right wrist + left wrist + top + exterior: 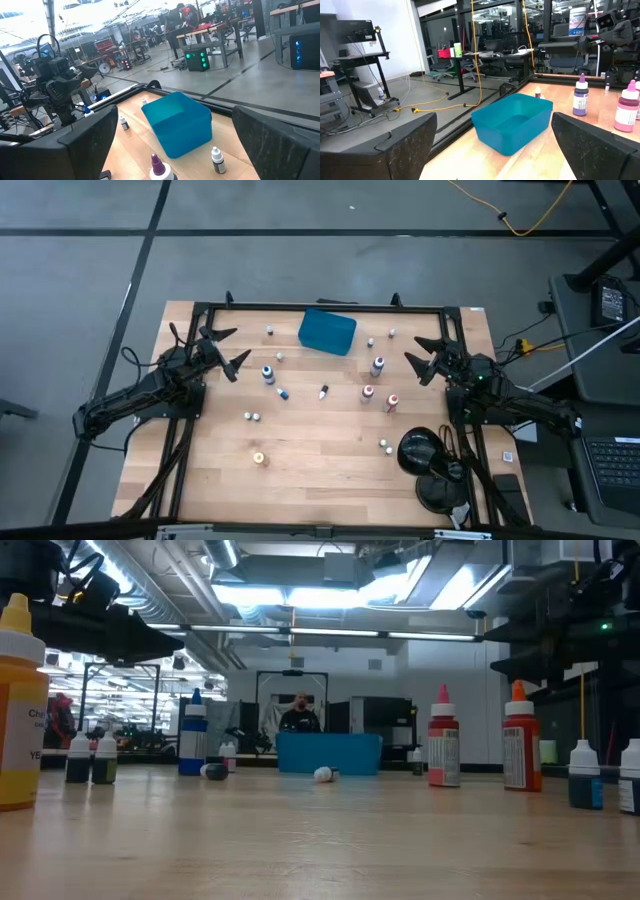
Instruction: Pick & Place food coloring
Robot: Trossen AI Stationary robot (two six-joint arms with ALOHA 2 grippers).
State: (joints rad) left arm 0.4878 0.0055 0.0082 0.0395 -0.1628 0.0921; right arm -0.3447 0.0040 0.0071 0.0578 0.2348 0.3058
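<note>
Both arms are just hanging out above the worktop (320,480) right now. The left gripper (229,350) is sitting off to one side of the blue tray (327,331) with its fingers spread wide, holding nothing, and the right gripper (424,356) is doing the same on the tray's other side. The food coloring bottles (377,366) are lying scattered around the tray, none inside it. I'm counting roughly fifteen from above, mostly white-capped; one orange one (259,459) is standing far from the tray.
</note>
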